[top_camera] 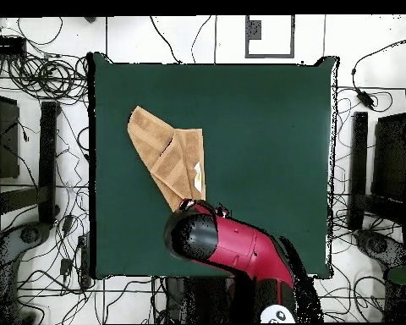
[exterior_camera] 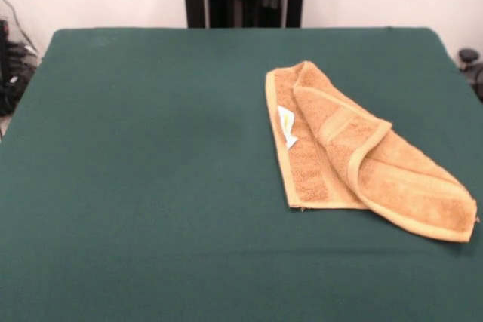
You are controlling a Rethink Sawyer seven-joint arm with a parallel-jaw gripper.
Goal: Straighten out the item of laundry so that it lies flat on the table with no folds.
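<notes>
Tan terry towel [exterior_camera: 355,148] [top_camera: 167,156] lies folded on the green table [exterior_camera: 151,171] [top_camera: 266,135], not flat. One long flap is doubled diagonally over the lower layer, banded hem running along the fold. Small white tag [exterior_camera: 287,127] shows on the lower layer near its left edge in front view.

The red and black arm [top_camera: 232,245] is bent, end effector partly hidden.

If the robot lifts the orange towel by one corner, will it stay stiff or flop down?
Probably flop. The towel is soft terry already folded over itself on the table, so it likely bends and hangs. It looks thin, so likely light. Pushed, its looped pile may grip the felt-like cover and bunch rather than slide.
</notes>
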